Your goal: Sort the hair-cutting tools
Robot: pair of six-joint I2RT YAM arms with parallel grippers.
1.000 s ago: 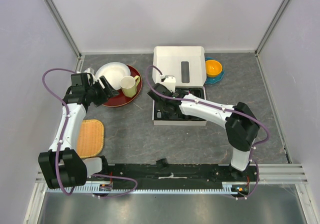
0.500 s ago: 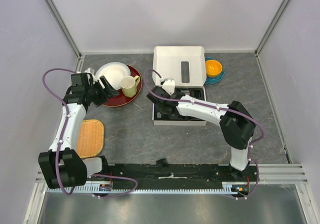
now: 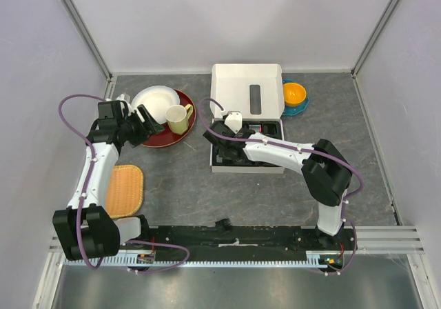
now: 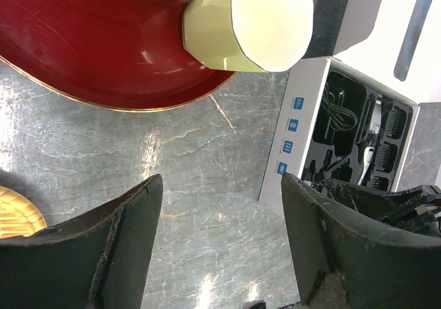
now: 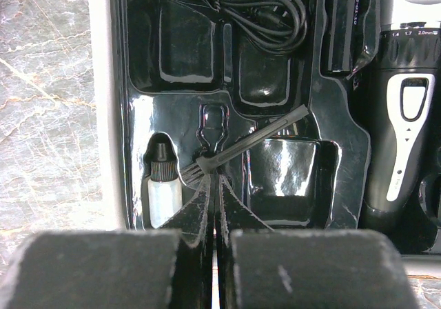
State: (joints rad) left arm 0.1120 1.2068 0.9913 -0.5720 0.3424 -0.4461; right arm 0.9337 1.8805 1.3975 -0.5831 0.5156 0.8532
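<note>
The thin black brush (image 5: 251, 143) lies slantwise over the black tray (image 5: 145, 81) of the white box (image 3: 247, 88). My right gripper (image 5: 213, 176) is shut, its tips pinching the brush at its bristle end; it shows over the tray's left part in the top view (image 3: 224, 138). The black-and-silver clipper (image 5: 403, 136) rests in its slot at the right. Black comb attachments (image 4: 391, 124) sit in the tray. My left gripper (image 4: 220, 247) is open and empty above the table beside the red plate (image 4: 69, 54).
A small oil bottle (image 5: 164, 192) and a coiled cord (image 5: 241, 12) lie in the tray. A cream cup (image 3: 179, 118) and white plate (image 3: 155, 102) sit on the red plate. An orange bowl (image 3: 294, 93), a woven mat (image 3: 124, 190), a small black object (image 3: 223, 223) near the front.
My right arm has lowered slightly over the tray's left part. The left arm has not moved.
</note>
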